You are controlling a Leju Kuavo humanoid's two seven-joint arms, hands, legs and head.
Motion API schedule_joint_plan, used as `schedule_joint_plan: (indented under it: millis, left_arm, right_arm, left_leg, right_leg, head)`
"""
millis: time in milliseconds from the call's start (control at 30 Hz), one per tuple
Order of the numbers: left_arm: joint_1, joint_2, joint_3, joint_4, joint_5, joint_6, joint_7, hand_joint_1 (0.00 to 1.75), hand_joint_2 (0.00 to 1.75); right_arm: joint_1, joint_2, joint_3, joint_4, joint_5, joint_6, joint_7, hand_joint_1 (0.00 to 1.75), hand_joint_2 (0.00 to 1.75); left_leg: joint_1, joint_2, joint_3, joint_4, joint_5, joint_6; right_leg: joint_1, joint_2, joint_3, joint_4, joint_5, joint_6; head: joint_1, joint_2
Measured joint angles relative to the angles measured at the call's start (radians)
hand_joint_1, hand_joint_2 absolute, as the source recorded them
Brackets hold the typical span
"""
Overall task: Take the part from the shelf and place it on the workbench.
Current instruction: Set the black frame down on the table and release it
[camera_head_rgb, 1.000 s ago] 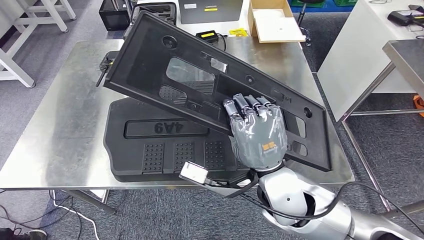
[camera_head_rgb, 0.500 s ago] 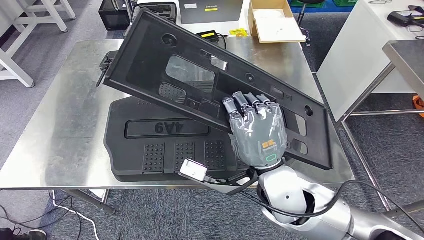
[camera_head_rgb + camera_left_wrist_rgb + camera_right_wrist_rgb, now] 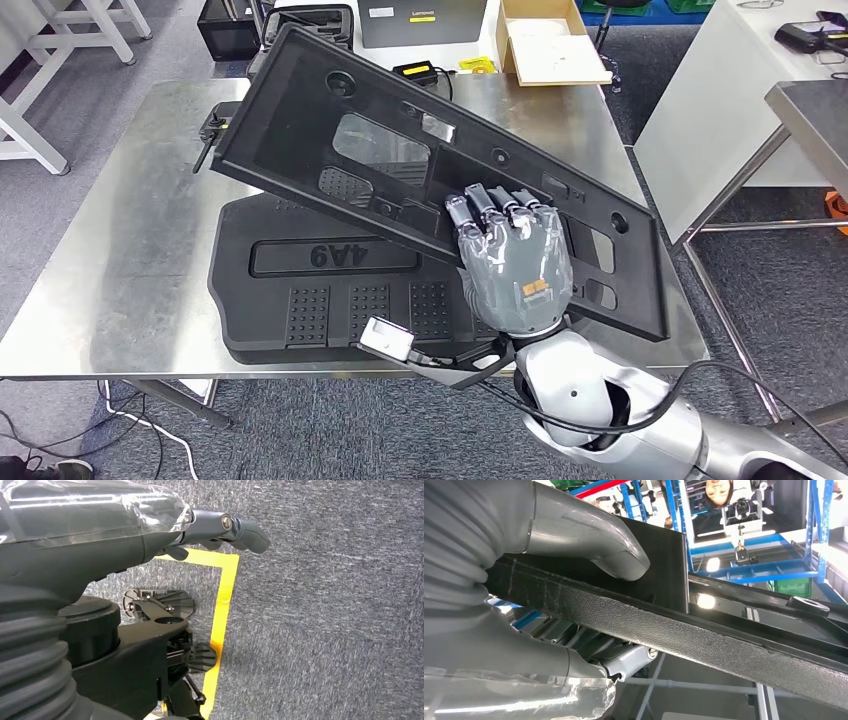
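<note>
A long black plastic panel (image 3: 400, 150) with several cut-outs hangs tilted over the steel workbench (image 3: 130, 250). My right hand (image 3: 515, 270) grips it by its lower long side, a little right of the middle, fingers curled over the edge. In the right wrist view the thumb (image 3: 589, 535) presses on one face of the panel (image 3: 704, 630). Under it, a second black moulded part (image 3: 320, 290) lies flat on the workbench. My left hand (image 3: 220, 527) hangs over grey carpet, fingers loosely extended and holding nothing.
A cardboard box (image 3: 550, 40) and a black case (image 3: 228, 28) stand beyond the bench's far edge. A small black tool (image 3: 210, 135) lies at the bench's back left. A white table (image 3: 720, 110) stands to the right. Yellow floor tape (image 3: 225, 595) runs beneath my left hand.
</note>
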Motion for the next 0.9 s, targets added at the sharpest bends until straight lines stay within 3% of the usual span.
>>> schedule_joint_plan:
  millis: [900]
  left_arm:
    - [-0.002,0.000,0.000,0.000,-0.024,-0.009,0.021,0.00,1.75]
  right_arm:
    - [0.010,0.000,-0.004,0.000,0.000,0.008,0.000,1.75,1.75]
  left_leg:
    - [0.000,0.000,0.001,0.000,0.000,0.000]
  right_leg:
    - [0.000,0.000,0.001,0.000,0.000,0.001]
  head:
    - [0.000,0.000]
